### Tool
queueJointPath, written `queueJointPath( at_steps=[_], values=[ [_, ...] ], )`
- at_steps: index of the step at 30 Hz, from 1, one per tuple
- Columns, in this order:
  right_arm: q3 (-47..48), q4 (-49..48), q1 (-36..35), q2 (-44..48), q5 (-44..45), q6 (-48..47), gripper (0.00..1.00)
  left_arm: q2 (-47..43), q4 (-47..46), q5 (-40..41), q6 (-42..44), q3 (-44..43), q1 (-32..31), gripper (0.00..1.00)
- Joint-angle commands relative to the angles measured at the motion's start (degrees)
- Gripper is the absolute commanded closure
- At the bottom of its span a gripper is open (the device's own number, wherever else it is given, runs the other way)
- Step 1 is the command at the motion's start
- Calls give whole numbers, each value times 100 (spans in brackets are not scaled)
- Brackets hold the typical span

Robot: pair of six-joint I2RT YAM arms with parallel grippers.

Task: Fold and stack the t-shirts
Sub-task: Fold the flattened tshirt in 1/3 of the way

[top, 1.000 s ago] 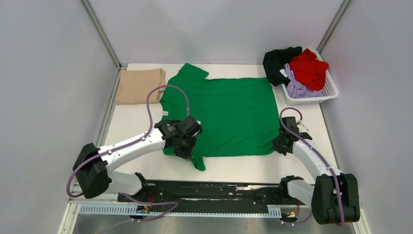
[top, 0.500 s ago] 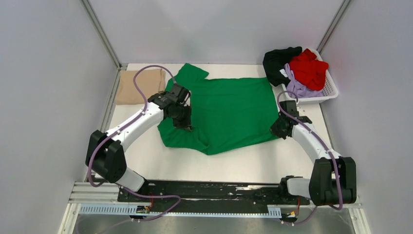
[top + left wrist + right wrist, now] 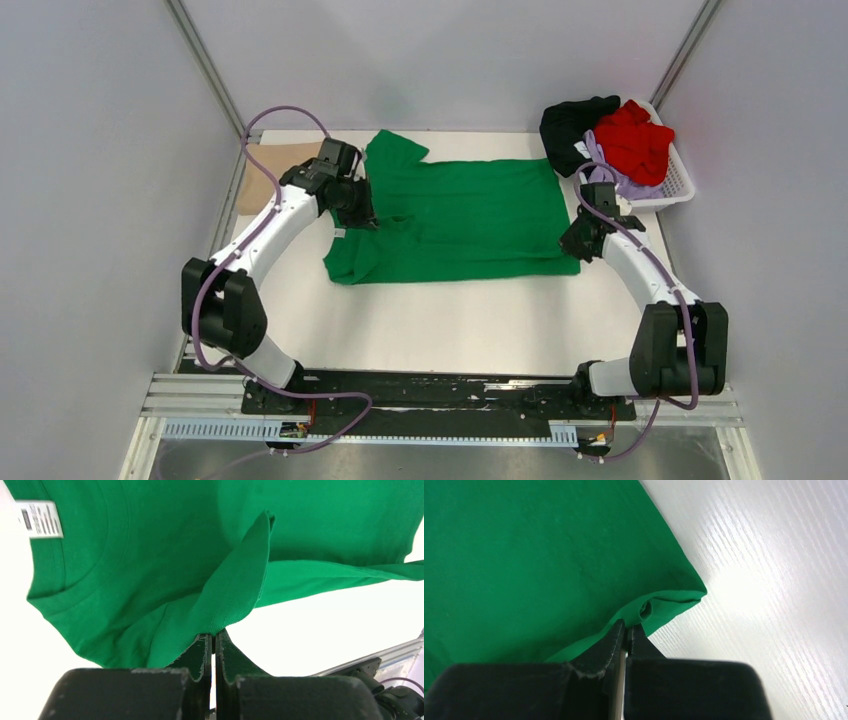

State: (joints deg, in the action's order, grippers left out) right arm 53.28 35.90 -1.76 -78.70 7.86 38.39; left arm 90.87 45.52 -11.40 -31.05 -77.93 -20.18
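Left gripper (image 3: 362, 215) and right gripper (image 3: 572, 243) each pinch tight on the bright green cloth t-shirt (image 3: 470, 215), doubled over on the white table (image 3: 450, 320). Left of it a folded tan cloth t-shirt (image 3: 256, 185) lies partly behind the left arm (image 3: 285, 225); right, a white plastic basket (image 3: 680, 182).

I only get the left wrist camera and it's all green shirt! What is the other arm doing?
Observer: The right gripper is shut on the green t-shirt as well, pinching a doubled-over corner of it.
Operator: Are there more shirts anywhere?
Observer: Yes. A white basket at the far right holds a black t-shirt, a red t-shirt and a lavender t-shirt, all bunched up.
Operator: Is any shirt finished?
Observer: A tan t-shirt lies folded flat at the far left.
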Motion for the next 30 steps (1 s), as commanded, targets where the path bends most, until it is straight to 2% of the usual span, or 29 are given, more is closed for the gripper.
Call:
queueJointPath(
  at_steps=[1, 8, 21, 23, 26, 30],
  values=[
    [462, -74, 53, -111, 39, -245, 100, 104, -230, 213, 432, -554, 47, 100],
    [813, -74, 53, -474, -58, -336, 100, 633, -177, 398, 1152, -1152, 78, 100],
    [1237, -90, 55, -992, 53, -597, 100, 2394, 155, 55, 4160, -2972, 264, 96],
    [1311, -98, 62, -1116, 122, -622, 100, 2676, 278, 69, 4454, -3273, 275, 91],
    [1497, -108, 119, -1375, 174, -631, 96, 3087, 313, 286, 4676, -3584, 290, 77],
    [1954, -149, 262, -1897, 157, -726, 90, 3753, 404, 671, 4560, -4189, 348, 65]
  ],
)
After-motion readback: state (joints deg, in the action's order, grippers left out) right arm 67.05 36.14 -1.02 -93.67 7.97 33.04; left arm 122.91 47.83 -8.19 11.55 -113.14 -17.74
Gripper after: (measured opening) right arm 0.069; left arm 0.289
